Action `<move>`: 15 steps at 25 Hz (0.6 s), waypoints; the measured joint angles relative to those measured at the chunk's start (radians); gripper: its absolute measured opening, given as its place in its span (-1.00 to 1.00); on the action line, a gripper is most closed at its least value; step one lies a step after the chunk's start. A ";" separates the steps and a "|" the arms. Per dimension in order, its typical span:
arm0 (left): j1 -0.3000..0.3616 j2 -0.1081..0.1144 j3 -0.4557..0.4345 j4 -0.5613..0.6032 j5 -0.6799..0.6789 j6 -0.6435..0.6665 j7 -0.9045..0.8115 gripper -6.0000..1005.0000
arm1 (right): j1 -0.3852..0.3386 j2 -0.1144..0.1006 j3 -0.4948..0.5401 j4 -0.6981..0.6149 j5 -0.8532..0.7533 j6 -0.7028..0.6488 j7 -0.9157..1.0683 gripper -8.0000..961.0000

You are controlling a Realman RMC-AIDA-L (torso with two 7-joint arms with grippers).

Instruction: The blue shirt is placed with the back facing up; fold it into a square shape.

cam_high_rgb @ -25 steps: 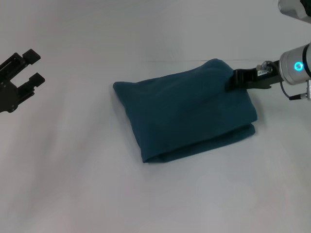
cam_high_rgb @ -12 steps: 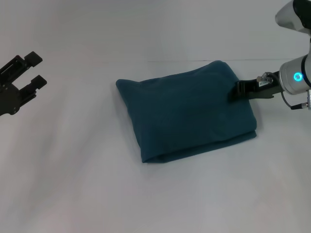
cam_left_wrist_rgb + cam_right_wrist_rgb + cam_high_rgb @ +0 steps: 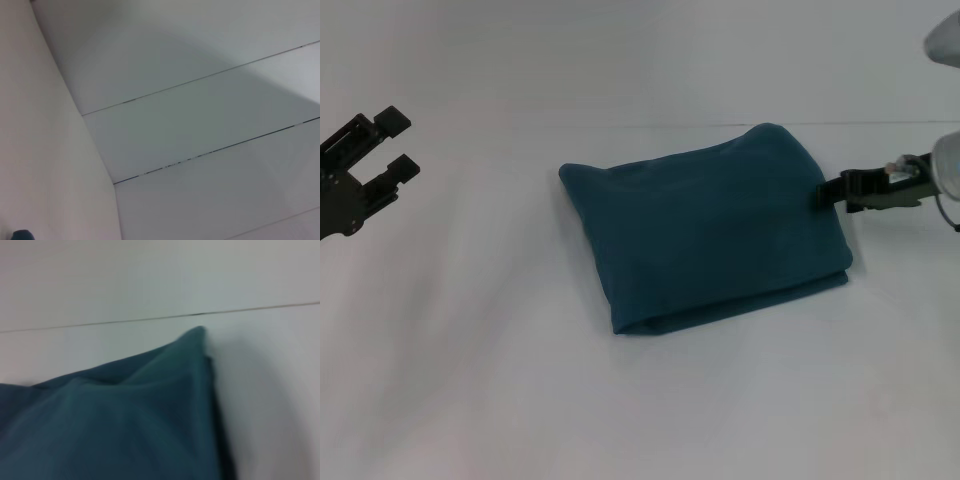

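The blue shirt (image 3: 705,235) lies folded into a thick, roughly square bundle in the middle of the white table, plain side up, no lettering showing. Its layered edges show along the near side. My right gripper (image 3: 830,192) is at the shirt's right edge, just touching or barely clear of the cloth. The right wrist view shows the shirt (image 3: 125,415) close up, with one corner pointing up. My left gripper (image 3: 398,143) is open and empty, held far off to the left, well apart from the shirt.
The white table (image 3: 640,400) runs all around the shirt. A thin seam (image 3: 880,124) crosses the table behind the shirt. The left wrist view shows white panels with dark seams (image 3: 200,152) and a small bit of the shirt at the bottom left corner.
My right gripper has drawn back to the right, from on top of the shirt's far right corner to its right edge. The shirt has settled slightly. The left arm has barely moved.
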 joint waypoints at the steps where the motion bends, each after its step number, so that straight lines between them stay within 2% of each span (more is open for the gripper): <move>1: -0.002 0.000 0.000 0.000 0.000 0.000 0.000 0.59 | -0.008 -0.004 0.002 -0.004 0.001 -0.004 0.001 -0.15; 2: -0.003 0.000 0.000 0.000 0.000 0.000 0.000 0.59 | -0.017 -0.007 0.006 -0.010 0.002 -0.011 0.001 -0.04; 5: -0.008 0.000 0.000 0.000 0.000 0.000 0.000 0.59 | -0.043 -0.011 0.037 -0.042 0.009 -0.050 -0.013 0.45; 15: -0.008 0.002 -0.002 0.000 -0.001 0.000 0.003 0.59 | -0.099 -0.004 0.079 -0.163 0.066 -0.242 -0.058 0.61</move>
